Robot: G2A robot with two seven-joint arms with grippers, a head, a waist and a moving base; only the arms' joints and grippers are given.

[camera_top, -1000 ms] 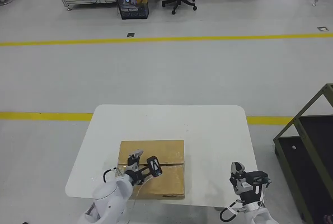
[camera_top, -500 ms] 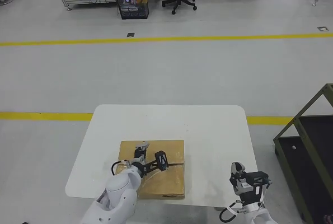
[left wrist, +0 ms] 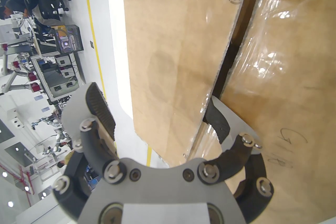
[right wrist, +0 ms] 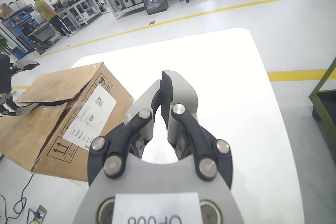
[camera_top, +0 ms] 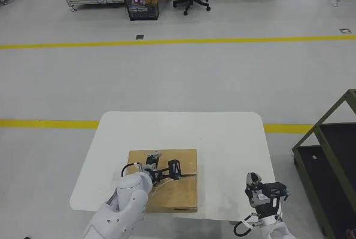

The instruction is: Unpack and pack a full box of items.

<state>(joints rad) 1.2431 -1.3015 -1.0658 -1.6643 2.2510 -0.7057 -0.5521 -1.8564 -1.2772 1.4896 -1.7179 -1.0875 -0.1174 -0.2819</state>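
**Box flap being prised open at the seam**

The cardboard box (camera_top: 180, 194) is seen in the lower middle of the top view, set on the white table (camera_top: 225, 137) near its lower edge. The left gripper (camera_top: 164, 164) is held over the box top with its fingers spread apart, and nothing is clamped. In the left wrist view one finger (left wrist: 218, 122) is lodged in the dark seam between the two top flaps, its tip tucked under the edge of the slightly raised flap (left wrist: 178, 38). The taped flap (left wrist: 283, 78) lies flat. The right gripper (camera_top: 253, 180), at the lower right of the top view, is kept empty with its fingers pressed together, well apart from the box.

The opening step of unpacking is judged to be in hand, as no contents are yet exposed. Next, the raised flap would need to be levered up and folded back without the box being dragged across the table.
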